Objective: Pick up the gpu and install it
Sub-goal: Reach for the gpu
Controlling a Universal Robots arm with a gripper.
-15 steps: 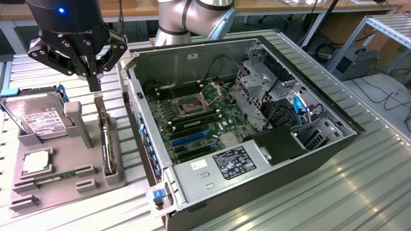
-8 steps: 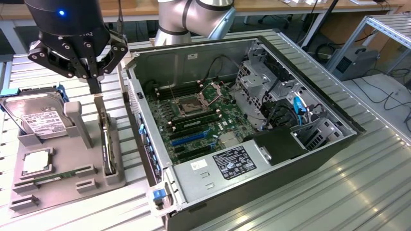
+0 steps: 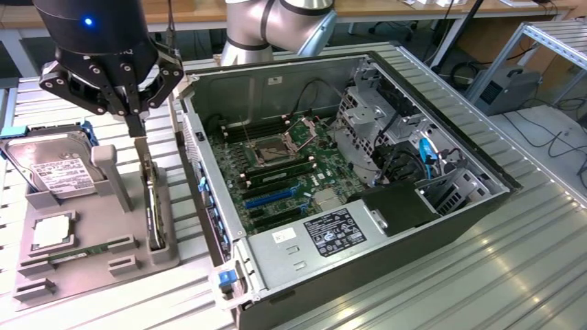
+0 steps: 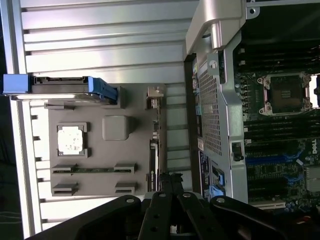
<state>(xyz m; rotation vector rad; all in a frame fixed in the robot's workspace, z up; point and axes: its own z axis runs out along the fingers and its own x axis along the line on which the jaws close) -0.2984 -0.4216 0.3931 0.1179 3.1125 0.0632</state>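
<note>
The gpu (image 3: 152, 201) is a thin dark card standing on edge in a slot of the grey holder tray (image 3: 84, 276), on the exterior view's left beside the open computer case (image 3: 303, 265). My gripper (image 3: 137, 128) hangs shut just above the card's far end, with nothing between its fingers. In the wrist view the gpu (image 4: 152, 161) appears edge-on along the tray's (image 4: 100, 107) side nearest the case. There the closed gripper (image 4: 170, 179) sits slightly to the case side of the card. The motherboard (image 3: 275, 180) lies exposed inside the case, with blue card slots (image 3: 271, 196).
A silver hard drive (image 3: 57, 172) in blue rails stands at the tray's far end. A processor (image 3: 52, 231) and a green memory stick (image 3: 75, 253) lie in the tray's other pockets. The case wall (image 3: 194, 172) rises right next to the gpu. The table is ribbed metal.
</note>
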